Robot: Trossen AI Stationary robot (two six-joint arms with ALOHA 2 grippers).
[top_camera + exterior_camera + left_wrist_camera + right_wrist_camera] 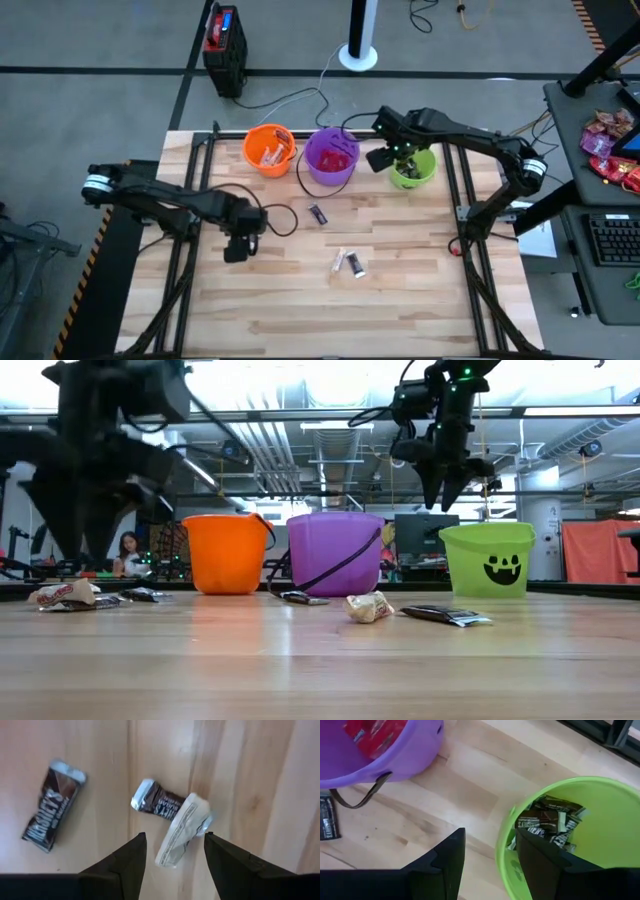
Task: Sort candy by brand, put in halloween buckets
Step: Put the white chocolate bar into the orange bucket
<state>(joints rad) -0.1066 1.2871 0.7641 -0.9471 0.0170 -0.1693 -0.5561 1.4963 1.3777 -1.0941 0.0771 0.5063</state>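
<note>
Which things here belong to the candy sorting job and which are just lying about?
Job: orange bucket, purple bucket, green bucket, loose candy and several dark pieces on the table, left gripper open over the candy, right gripper by the green bucket.

Lying about: red-and-black case, keyboard, bags of sweets.

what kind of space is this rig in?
Likely a robotics lab or workshop, not a home: exposed ceiling ducts, a side desk with a keyboard, cables on the grey floor, and a person at a workstation.
</note>
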